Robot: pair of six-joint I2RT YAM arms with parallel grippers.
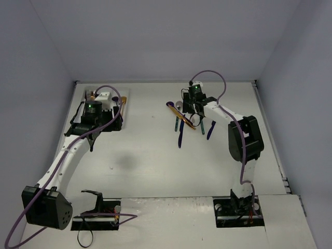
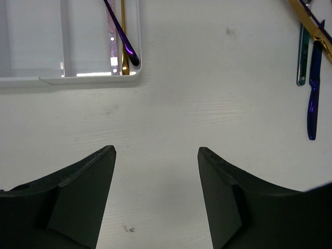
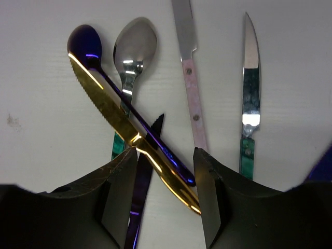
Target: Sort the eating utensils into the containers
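My right gripper [image 3: 166, 150] is low over a heap of eating utensils on the table, its jaws apart. They straddle the handle of a gold knife [image 3: 119, 122] and the handle of a purple spoon [image 3: 85, 44] crossed beneath it. A dark purple knife [image 3: 142, 176] runs under the left finger. Beside them lie a silver spoon [image 3: 135, 49], a pink-handled knife [image 3: 193, 98] and a teal-handled knife [image 3: 250, 104]. My left gripper [image 2: 155, 155] hangs open and empty over bare table just off the corner of the white tray [image 2: 88, 78]. Its right compartment holds a purple utensil [image 2: 122, 33] and a gold one [image 2: 124, 67].
The tray [image 1: 126, 98] sits at the far left by the left wall; the utensil heap [image 1: 185, 119] lies at centre right, with a dark blue piece [image 1: 211, 129] at its right side. Grey walls enclose the table on three sides.
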